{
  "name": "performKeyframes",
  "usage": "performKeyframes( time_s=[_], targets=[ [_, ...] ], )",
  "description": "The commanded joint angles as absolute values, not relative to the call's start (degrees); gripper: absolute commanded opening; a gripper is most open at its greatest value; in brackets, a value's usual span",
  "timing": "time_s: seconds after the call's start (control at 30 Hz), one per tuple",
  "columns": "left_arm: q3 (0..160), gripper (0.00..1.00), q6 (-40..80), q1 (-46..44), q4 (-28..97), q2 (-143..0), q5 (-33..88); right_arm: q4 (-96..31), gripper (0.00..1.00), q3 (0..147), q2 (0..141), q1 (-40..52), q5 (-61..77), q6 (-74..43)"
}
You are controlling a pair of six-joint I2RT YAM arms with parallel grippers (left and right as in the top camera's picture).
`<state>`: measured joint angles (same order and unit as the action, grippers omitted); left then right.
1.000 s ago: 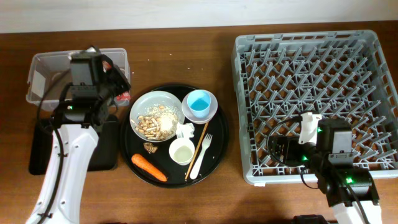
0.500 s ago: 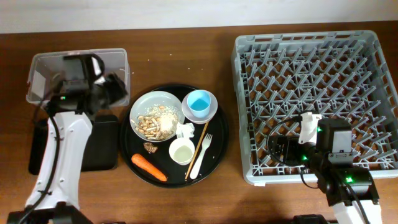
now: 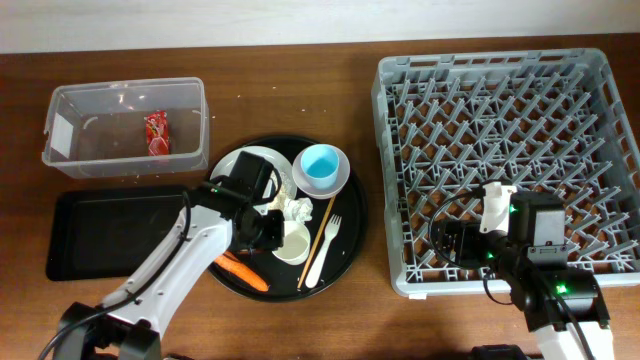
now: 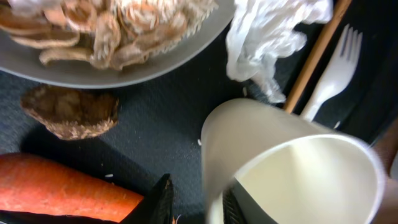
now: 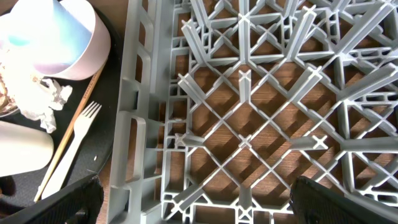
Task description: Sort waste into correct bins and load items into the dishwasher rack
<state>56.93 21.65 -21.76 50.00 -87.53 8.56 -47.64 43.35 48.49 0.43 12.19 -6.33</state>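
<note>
My left gripper (image 3: 268,232) is open over the round tray, its fingers (image 4: 196,205) astride the near wall of the cream cup (image 3: 292,243) (image 4: 292,174), one inside and one outside. The orange carrot (image 3: 245,270) (image 4: 56,183) and brown morsel (image 4: 71,112) lie beside it. The grey plate (image 3: 250,165) (image 4: 93,70) holds beige scraps (image 4: 106,31). The white tissue (image 3: 297,209) (image 4: 267,31), chopsticks (image 3: 325,235) and white fork (image 3: 322,255) lie close by. The red wrapper (image 3: 156,133) lies in the clear tub (image 3: 70,165). My right gripper (image 3: 450,240) (image 5: 193,208) is open and empty over the grey rack (image 3: 400,280).
The shallow black tray (image 3: 110,230) lies in front of the clear tub. The light-blue cup (image 3: 321,165) sits in the small white bowl (image 3: 340,182) at the back of the round black tray (image 3: 355,215). The rack's upright pegs (image 5: 242,81) stand right under my right gripper.
My left arm has swung from the clear tub to the round tray and down onto the cream cup. The red wrapper now lies loose in the tub. The right arm has not moved.
</note>
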Motion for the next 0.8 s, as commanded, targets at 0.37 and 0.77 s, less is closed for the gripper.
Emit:
performKeyframes(
  time_s=[0.37, 0.77],
  targets=[
    [65.19, 0.0, 19.42, -10.79, 35.92, -78.98, 54.76, -37.28, 0.99, 46.09, 49.25, -1.58, 33.17, -0.34],
    [65.19, 0.0, 25.28, -24.23, 23.38, -84.33, 62.76, -26.06, 0.9, 46.09, 65.32, -1.52, 85.95, 11.16]
  ],
)
